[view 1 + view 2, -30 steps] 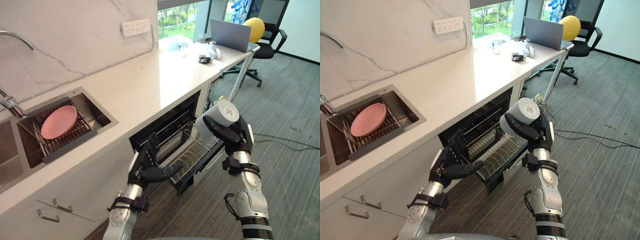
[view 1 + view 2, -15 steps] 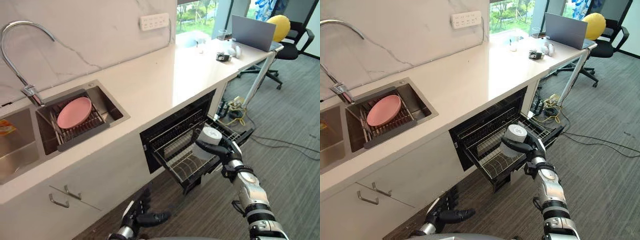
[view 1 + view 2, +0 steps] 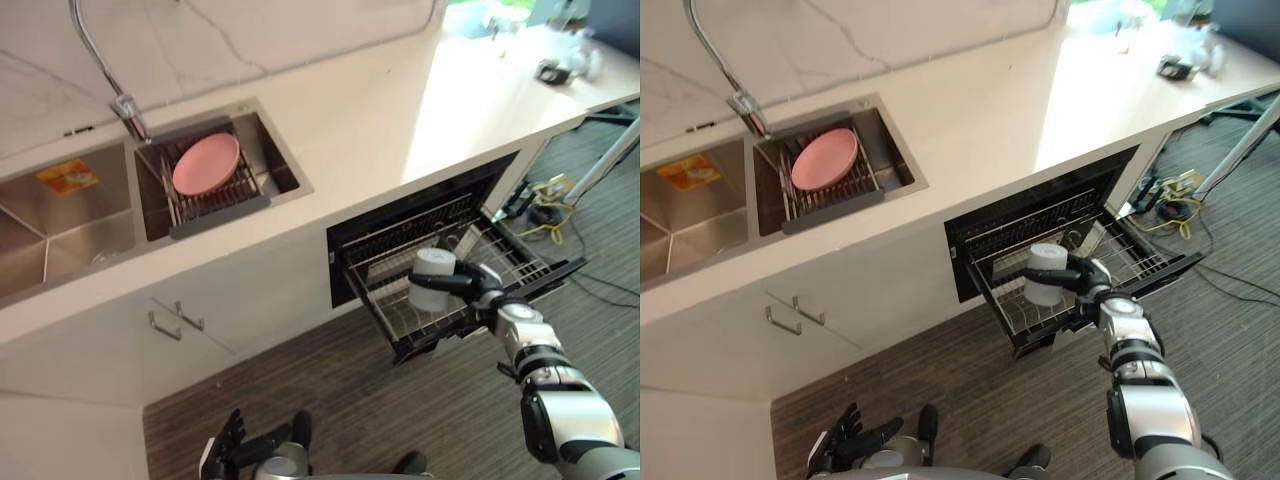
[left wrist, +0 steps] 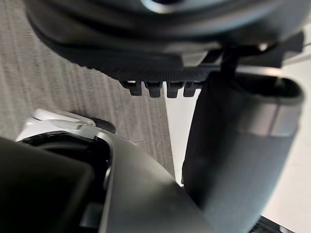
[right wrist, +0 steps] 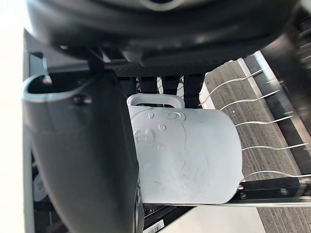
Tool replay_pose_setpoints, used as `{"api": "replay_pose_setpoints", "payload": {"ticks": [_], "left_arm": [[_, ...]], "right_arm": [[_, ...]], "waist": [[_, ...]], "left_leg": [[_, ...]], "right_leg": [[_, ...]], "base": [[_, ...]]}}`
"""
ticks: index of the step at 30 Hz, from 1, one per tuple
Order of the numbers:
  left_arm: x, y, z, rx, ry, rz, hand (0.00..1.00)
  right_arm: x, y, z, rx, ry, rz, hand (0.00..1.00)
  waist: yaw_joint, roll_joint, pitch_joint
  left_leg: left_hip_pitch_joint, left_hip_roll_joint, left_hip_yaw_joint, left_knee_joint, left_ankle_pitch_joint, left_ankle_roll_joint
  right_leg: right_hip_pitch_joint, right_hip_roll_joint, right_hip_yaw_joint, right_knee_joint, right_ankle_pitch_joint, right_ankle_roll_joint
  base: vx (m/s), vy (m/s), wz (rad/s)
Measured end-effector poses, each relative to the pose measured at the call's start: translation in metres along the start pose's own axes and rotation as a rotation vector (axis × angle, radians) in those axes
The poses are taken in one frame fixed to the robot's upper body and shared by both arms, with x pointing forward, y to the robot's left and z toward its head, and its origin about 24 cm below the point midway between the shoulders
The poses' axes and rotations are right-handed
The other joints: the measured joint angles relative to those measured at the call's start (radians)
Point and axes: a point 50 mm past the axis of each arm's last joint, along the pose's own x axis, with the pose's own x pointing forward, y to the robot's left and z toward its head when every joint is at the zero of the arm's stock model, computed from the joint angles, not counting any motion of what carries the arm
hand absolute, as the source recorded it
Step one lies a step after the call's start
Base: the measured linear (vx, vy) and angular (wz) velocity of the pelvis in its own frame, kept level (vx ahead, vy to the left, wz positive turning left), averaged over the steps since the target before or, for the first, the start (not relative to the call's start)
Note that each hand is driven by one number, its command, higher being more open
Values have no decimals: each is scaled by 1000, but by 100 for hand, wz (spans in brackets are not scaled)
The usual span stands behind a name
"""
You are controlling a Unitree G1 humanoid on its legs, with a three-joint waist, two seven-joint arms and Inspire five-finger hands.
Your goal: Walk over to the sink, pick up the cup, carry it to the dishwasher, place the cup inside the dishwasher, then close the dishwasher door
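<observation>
A white cup [image 3: 432, 278] stands upright over the pulled-out wire rack [image 3: 505, 255] of the open dishwasher [image 3: 420, 215] under the counter. My right hand [image 3: 482, 287] is shut on the cup from its right side. In the right wrist view the thumb [image 5: 82, 160] lies across the cup [image 5: 189, 155], with the rack's wires past it. Whether the cup's base rests on the rack I cannot tell. My left hand [image 3: 848, 443] hangs low near the floor with its fingers straight, far from the dishwasher.
A pink plate [image 3: 205, 163] lies on a drying rack in the sink [image 3: 285, 180], beside a faucet [image 3: 100, 60]. The white countertop [image 3: 400, 100] runs above the dishwasher. Cables [image 3: 545, 210] lie on the floor at the right. Cabinet handles [image 3: 175, 320] sit left of the dishwasher.
The whole view has tipped down and shifted. My right hand has carried the cup lower over the rack. My left hand has dropped further towards the floor.
</observation>
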Motion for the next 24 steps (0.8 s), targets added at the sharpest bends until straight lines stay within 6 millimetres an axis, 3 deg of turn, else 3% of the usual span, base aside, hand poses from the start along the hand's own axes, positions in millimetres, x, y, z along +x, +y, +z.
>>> {"api": "replay_pose_setpoints", "payload": {"ticks": [2,5,10,12,18,23,24], "left_arm": [[5,-3,7,-4,-18,-9,100],[14,-6,22,-4,-50,-18,100],[24,-11,45,-7,-109,-32,100],[28,-14,54,-30,-128,-44,100],[33,-20,70,-43,-165,-69,100],[36,-20,77,-68,-169,-73,100],[37,-21,79,-70,-172,-75,100]], "right_arm": [[1,-7,17,-11,-25,-5,0],[-2,-23,62,-78,-104,-37,0],[-8,-31,114,-141,-193,-53,0],[-10,-32,126,-179,-205,-56,0],[-10,-29,136,-208,-169,-52,0],[-15,-34,152,-216,-196,-85,0],[-15,-34,152,-214,-194,-92,100]], "waist": [[19,1,24],[46,-3,89],[85,-16,169],[104,-20,198],[139,-26,245],[144,-26,263],[145,-28,264]], "left_leg": [[-16,1,-3,1,6,6],[-57,-10,-28,7,18,15],[-133,-16,-41,46,21,19],[-171,-15,-49,65,21,20],[-260,-15,-68,105,21,20],[-307,-13,-75,128,21,19],[-314,-11,-76,128,21,19]], "right_leg": [[-21,-10,1,21,-2,-2],[-57,-31,6,56,-10,-2],[-125,-53,10,104,-20,-8],[-162,-64,9,139,-33,-13],[-248,-87,9,216,-65,-24],[-294,-96,13,249,-80,-31],[-304,-98,13,259,-86,-32]], "base": [[15,10,10],[-17,22,23],[-43,10,8],[-61,-21,8],[-53,-38,8],[-60,-39,3],[-57,-47,1]]}}
